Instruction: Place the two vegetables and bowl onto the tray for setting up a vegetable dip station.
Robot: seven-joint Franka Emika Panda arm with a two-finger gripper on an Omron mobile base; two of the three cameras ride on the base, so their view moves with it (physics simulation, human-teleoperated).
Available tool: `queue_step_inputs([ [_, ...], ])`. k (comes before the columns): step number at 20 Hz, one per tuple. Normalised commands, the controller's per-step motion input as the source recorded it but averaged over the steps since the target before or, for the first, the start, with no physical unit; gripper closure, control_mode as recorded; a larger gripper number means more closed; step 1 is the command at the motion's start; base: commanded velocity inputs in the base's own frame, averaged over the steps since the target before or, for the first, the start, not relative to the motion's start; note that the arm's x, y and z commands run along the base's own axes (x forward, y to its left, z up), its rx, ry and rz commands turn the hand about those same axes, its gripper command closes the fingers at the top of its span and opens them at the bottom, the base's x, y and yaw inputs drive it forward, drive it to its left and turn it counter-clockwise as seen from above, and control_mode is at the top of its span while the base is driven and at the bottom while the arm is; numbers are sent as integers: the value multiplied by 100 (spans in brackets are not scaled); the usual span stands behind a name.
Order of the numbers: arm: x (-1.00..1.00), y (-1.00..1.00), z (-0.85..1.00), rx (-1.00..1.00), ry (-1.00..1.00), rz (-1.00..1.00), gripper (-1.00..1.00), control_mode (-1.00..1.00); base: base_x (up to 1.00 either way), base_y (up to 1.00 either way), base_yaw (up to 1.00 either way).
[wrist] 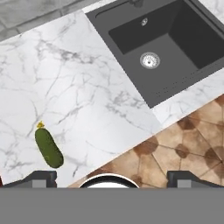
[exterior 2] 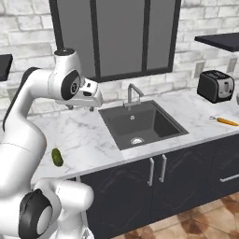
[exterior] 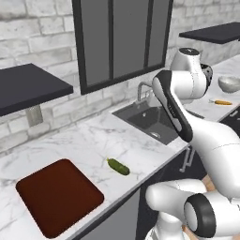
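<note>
The pincer (wrist: 112, 178) hangs released above the marble surface (wrist: 87, 87), its two tips spread wide at the bottom of the hand view with nothing between them. The cucumber (wrist: 48, 148) lies flat on the surface near the front edge, lower left in the hand view and off to one side of the line between the tips; from the left base view the same cucumber (exterior: 118, 166) rests just beside the right edge of the tray (exterior: 58, 196), apart from it. The tray carries nothing yet. The carrot (exterior 2: 223, 121) lies far off on the other side of the sink (exterior 2: 140, 123), near the toaster (exterior 2: 215, 86), and the bowl (exterior: 229, 84) sits beyond it at that far end. The nearest item is the sensible first pick, so the step in hand looks like reaching for the cucumber. To do it well, the pincer should shift sideways until the cucumber sits midway between the tips, turn so the tips close across its narrow width rather than along its length, then come straight down. Being round, it may roll if one tip touches first.
</note>
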Motion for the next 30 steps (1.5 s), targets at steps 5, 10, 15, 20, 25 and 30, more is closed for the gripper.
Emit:
queue_step_inputs([
  [5,0,0,0,0,0,0,-100,100,29,-47,0],
  [10,0,0,0,0,0,0,-100,100,17,-51,0],
  [15,0,0,0,0,0,0,-100,100,16,-51,1],
  [20,0,0,0,0,0,0,-100,100,17,-49,6],
  [25,0,0,0,0,0,0,-100,100,13,-50,6],
  [30,0,0,0,0,0,0,-100,100,10,-53,2],
])
